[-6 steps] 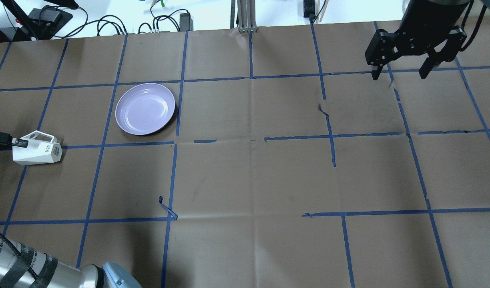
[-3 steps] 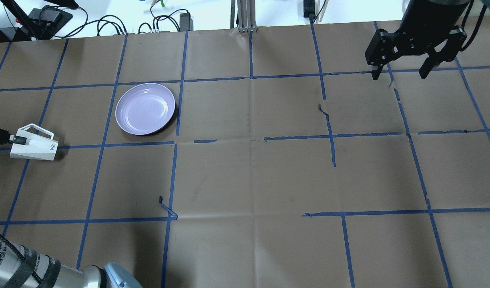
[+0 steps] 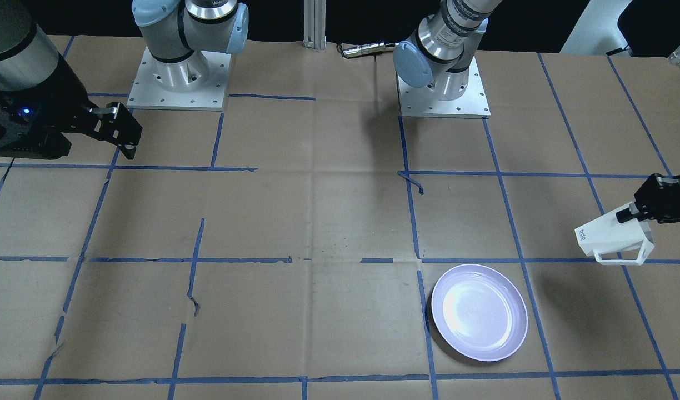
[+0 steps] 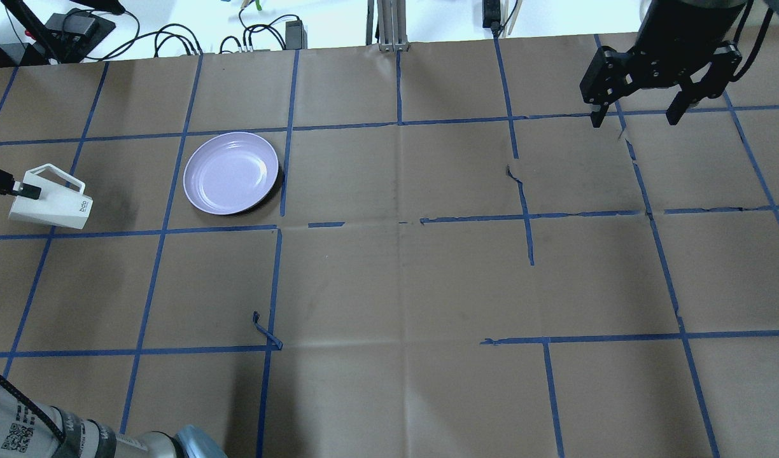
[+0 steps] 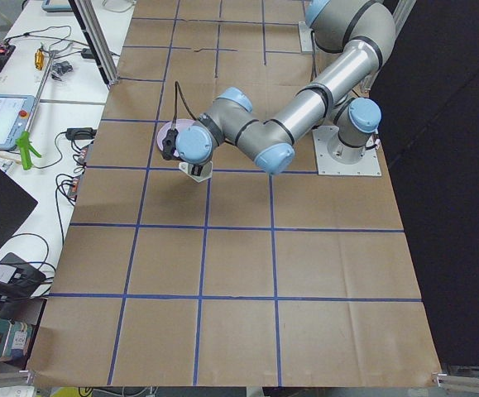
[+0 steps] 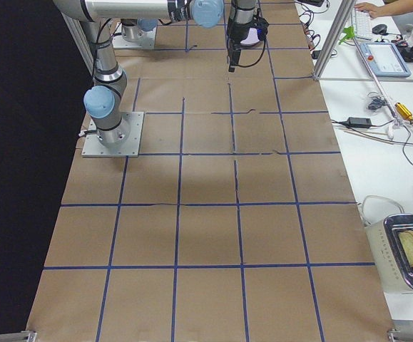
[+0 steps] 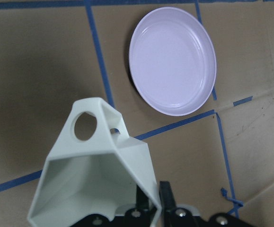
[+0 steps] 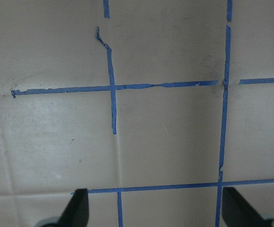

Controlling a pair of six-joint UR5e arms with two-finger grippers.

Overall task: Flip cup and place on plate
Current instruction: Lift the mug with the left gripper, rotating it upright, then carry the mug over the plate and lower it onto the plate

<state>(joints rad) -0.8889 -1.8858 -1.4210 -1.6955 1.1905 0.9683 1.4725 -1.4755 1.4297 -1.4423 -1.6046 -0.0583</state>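
The left gripper (image 4: 20, 189) has its fingers (image 7: 164, 198) clamped on the cup (image 4: 49, 205) at its mouth wall. The cup lies on its side and, judging by its offset shadow, is lifted off the table. Its base points away from the fingers and its handle is off to one side of them. The plate (image 4: 230, 173) lies ahead of the fingers, beyond the base and well apart from it.

To do this well, roll the wrist until the base faces down, hold the clamp firm, centre the cup over the plate, lower it until it sits flat, and only then release.

The right gripper (image 4: 634, 119) hangs with its fingers apart, holding nothing.

A small dark marking (image 4: 83, 205) near the cup's base reads roughly "bda". A QR label (image 4: 17, 436) sits on the left arm, its text too small to read.
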